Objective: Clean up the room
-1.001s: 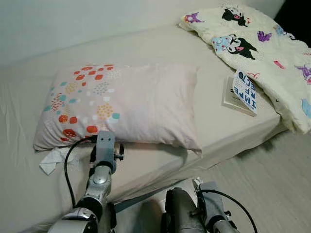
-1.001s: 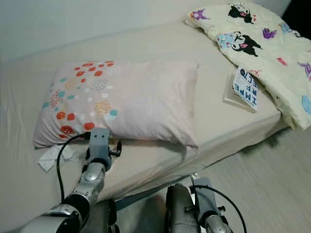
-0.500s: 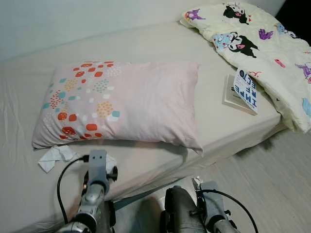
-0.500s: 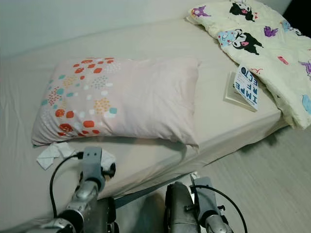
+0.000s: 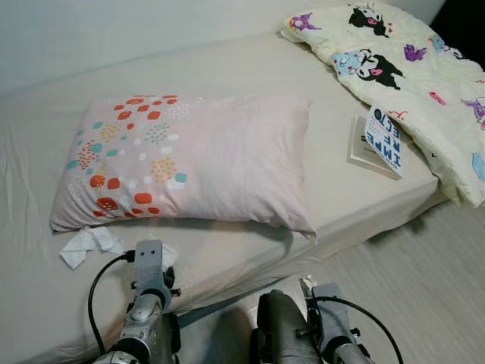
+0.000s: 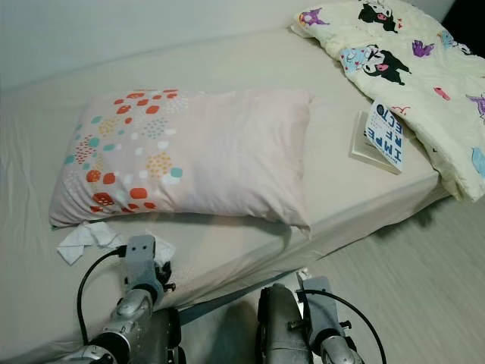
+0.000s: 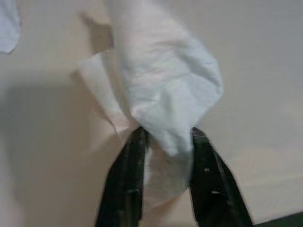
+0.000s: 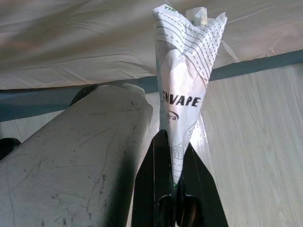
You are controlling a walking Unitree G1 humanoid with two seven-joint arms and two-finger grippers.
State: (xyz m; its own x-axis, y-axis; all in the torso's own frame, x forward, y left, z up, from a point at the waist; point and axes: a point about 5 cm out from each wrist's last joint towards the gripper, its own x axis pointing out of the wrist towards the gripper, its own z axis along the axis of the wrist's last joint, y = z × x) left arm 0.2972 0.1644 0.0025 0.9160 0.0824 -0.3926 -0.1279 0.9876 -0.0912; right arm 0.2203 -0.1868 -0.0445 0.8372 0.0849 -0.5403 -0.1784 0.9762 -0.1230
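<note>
Pulled back from the pillow (image 5: 189, 163), the left gripper (image 7: 165, 142) pinches a white tissue (image 7: 163, 85), its lower end hidden between the fingers. Right gripper (image 8: 173, 142) clamps a wrapper (image 8: 182, 71) reading "GMVAPE", its first letters creased.

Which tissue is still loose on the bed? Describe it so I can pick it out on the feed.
Start at the big pink pillow with the dotted end, lying on the beige bed. Just below its dotted corner, on the sheet, lies a crumpled white tissue. It lies free, unlike the other tissue beside it, which the left end effector has pinched between its fingers.
</note>
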